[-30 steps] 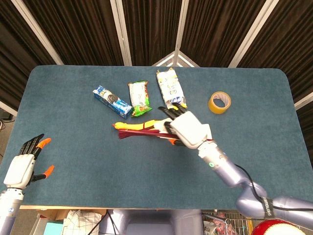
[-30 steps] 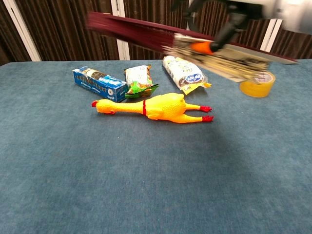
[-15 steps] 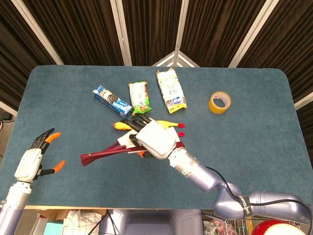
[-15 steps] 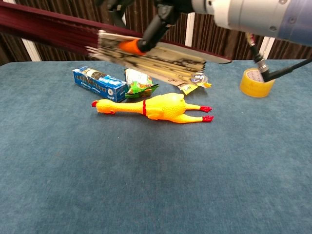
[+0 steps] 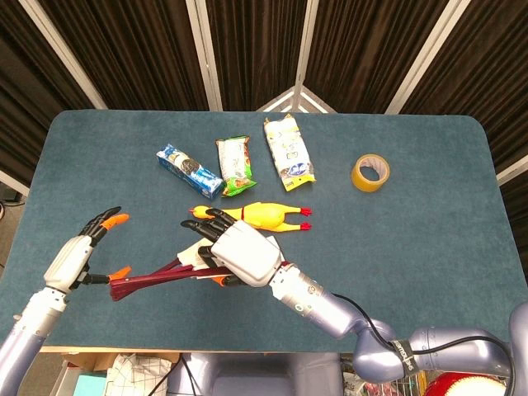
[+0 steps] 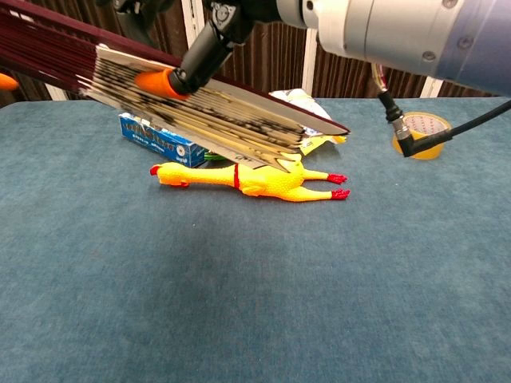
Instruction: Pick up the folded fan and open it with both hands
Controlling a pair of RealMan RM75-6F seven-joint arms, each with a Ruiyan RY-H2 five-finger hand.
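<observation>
My right hand point(image 5: 239, 256) grips the folded fan point(image 5: 153, 280), dark red ribs with pale paper leaves, and holds it above the table's front left. In the chest view the fan point(image 6: 200, 112) fills the upper left, slightly fanned at its paper end, with the right hand point(image 6: 207, 36) clamped on it from above. My left hand point(image 5: 82, 256) is open, fingers spread, its orange tips close to the fan's rib end without clearly touching it.
A yellow rubber chicken point(image 5: 260, 215) lies at mid-table. Behind it lie a blue snack pack point(image 5: 189, 171), a green snack pack point(image 5: 235, 165) and a white snack pack point(image 5: 288, 153). A roll of yellow tape point(image 5: 370, 172) sits at the right.
The right hand has carried the fan further left and toward the front edge. The left hand has risen and moved right, closing on the fan's rib end.
</observation>
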